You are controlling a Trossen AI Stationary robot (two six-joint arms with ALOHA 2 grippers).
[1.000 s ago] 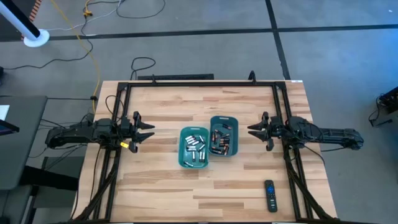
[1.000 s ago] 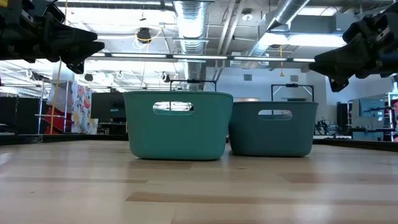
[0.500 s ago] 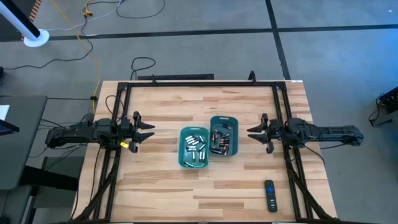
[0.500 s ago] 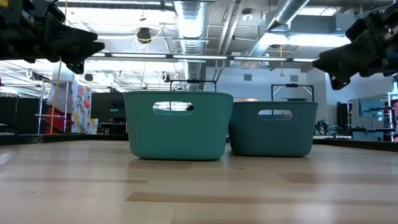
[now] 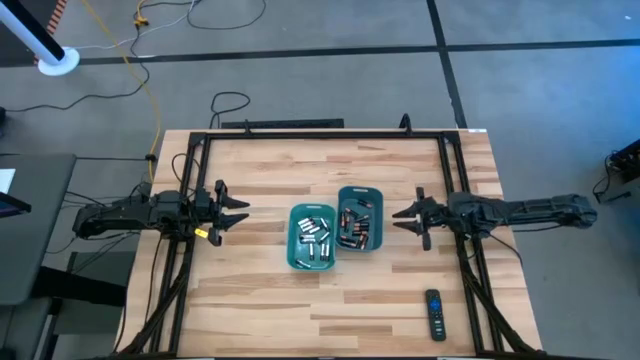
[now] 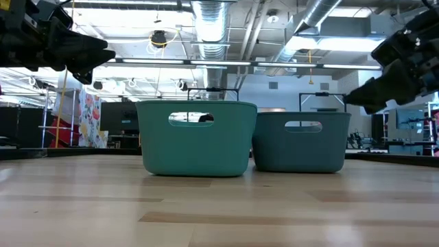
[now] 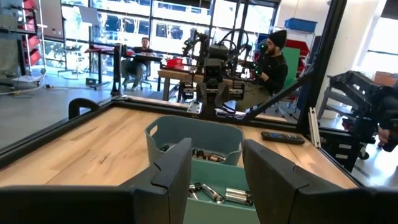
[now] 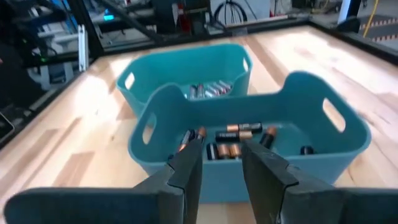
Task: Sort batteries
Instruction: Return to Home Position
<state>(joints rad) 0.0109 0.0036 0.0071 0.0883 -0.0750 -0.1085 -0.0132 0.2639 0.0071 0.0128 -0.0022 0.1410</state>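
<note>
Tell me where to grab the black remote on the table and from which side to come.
Take the remote across its narrow width near mid-length, coming straight down. It lies flat on the table, long and slim, with both long sides free for the fingers. The right gripper looks nearer.

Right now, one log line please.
silvery-white cylindrical batteries in lighter teal plastic bin | dark copper-ended batteries in darker teal bin | left pincer open, left of bins | right pincer open, right of bins
</note>
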